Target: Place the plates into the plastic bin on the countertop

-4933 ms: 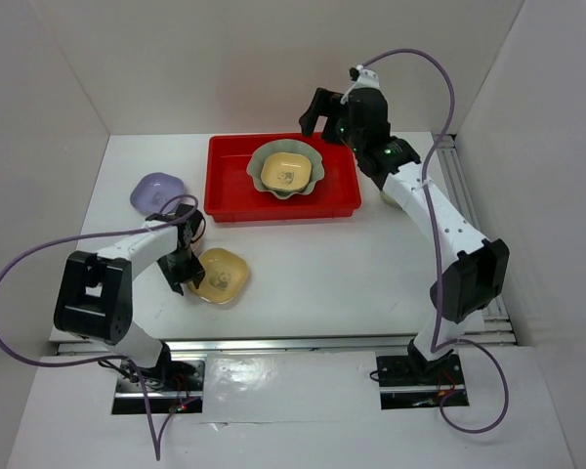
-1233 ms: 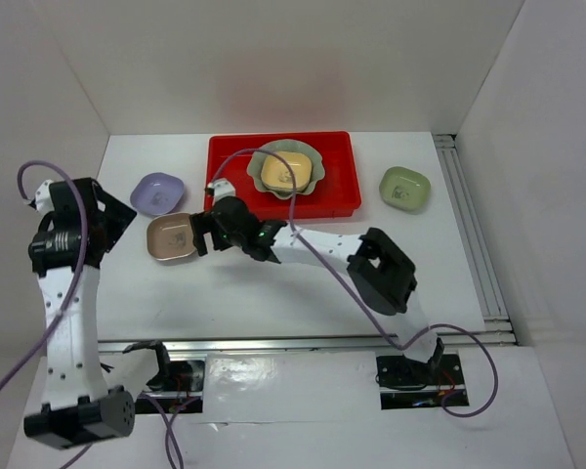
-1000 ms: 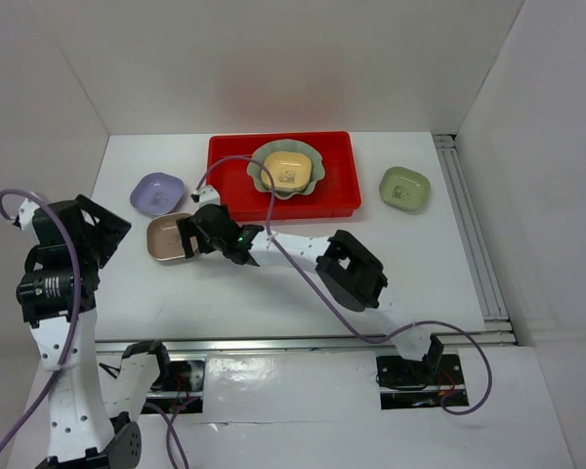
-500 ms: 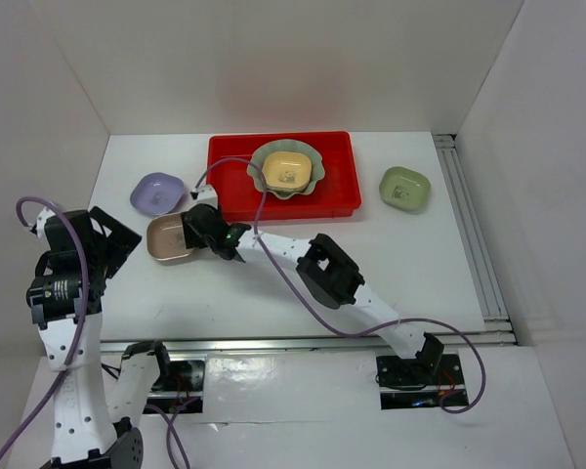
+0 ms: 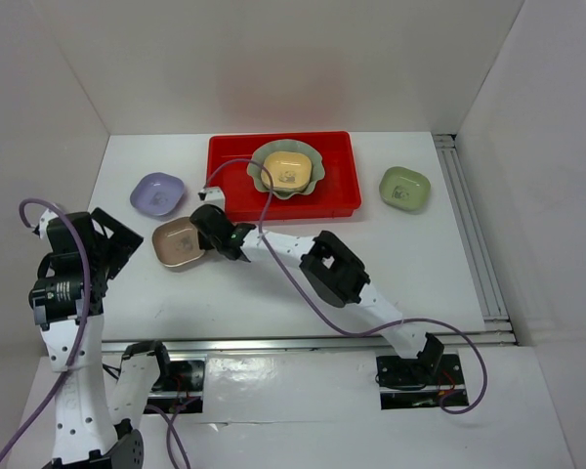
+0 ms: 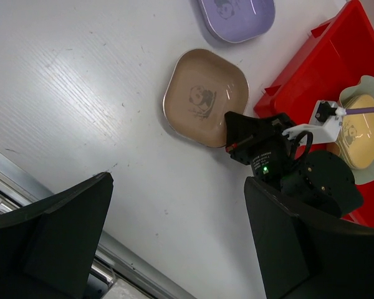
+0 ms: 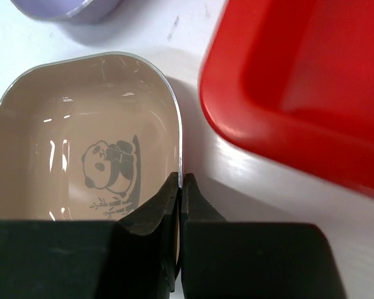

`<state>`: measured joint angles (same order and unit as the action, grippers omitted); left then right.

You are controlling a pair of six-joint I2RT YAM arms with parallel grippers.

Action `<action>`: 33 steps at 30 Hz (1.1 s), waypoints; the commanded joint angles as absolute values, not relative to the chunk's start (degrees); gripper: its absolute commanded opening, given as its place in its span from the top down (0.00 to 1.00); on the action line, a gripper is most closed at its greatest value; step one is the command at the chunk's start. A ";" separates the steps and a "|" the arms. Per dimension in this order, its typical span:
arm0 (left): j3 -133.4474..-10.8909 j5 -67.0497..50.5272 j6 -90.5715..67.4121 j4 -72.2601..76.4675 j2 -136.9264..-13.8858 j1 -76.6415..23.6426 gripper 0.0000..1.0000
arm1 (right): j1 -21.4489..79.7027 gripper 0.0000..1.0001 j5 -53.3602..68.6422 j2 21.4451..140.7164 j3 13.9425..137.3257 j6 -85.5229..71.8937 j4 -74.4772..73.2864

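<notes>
While the right gripper [image 7: 181, 182] is clamped on the rim of the tan-pink dish [image 7: 75, 124], just beside the red bin [image 7: 287, 75] on the countertop [image 5: 371, 264], the lift should keep it level and clear the bin's wall.

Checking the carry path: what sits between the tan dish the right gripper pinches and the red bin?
Nothing. The right wrist view shows only a bare strip of white countertop between the tan dish and the red bin at its near corner.

white countertop [image 5: 303, 283], red plastic bin [image 5: 338, 191] at back, lavender dish [image 5: 157, 192] left, green dish [image 5: 404, 188] right
</notes>
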<state>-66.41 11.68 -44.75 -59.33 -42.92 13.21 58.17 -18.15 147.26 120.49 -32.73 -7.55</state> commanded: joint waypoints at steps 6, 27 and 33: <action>-70.21 12.83 -43.68 -58.79 -42.80 13.54 0.00 | 61.25 1.00 -12.14 131.94 104.00 -26.81 -8.10; -66.19 -1.13 -40.96 -50.98 -46.40 13.54 0.00 | 37.28 1.00 -21.70 112.23 106.34 -35.15 -14.84; -63.54 -3.08 -40.96 -47.64 -48.33 12.92 0.00 | 29.28 1.00 -20.92 121.26 113.44 -37.35 -20.80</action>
<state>-63.26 -0.56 -42.04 -51.96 -48.38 13.15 29.95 -19.59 116.44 107.48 -34.72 -15.53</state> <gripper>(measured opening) 0.998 0.031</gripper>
